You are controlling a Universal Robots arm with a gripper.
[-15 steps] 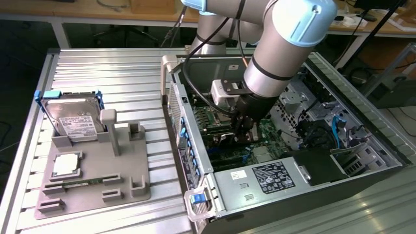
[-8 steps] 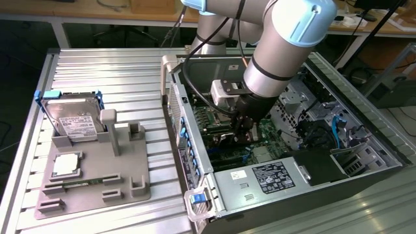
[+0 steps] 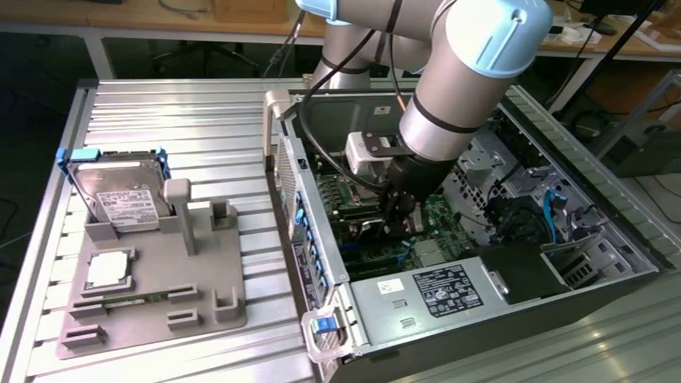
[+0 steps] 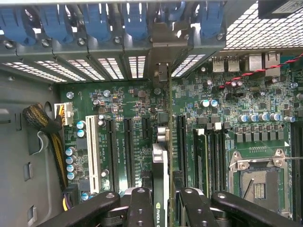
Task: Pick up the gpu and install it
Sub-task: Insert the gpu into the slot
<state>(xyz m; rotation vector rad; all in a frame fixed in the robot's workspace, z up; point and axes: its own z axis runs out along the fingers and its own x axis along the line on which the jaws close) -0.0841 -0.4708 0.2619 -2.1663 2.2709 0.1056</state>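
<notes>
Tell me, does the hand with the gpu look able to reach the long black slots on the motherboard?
Probably yes. The hand grips the gpu edge-on over the motherboard, among its slots; the cable bundle lies aside, and nothing visible crosses beneath.

1. Your arm (image 3: 468,88) is silver-grey tubing with pale blue caps (image 3: 509,40) and a black band (image 3: 447,121).
2. A black cable (image 3: 302,120) runs beside it.
3. A white box (image 3: 368,152) sits at your wrist.
4. Your black fingers (image 4: 140,210) carry round screws (image 4: 140,191).
</notes>
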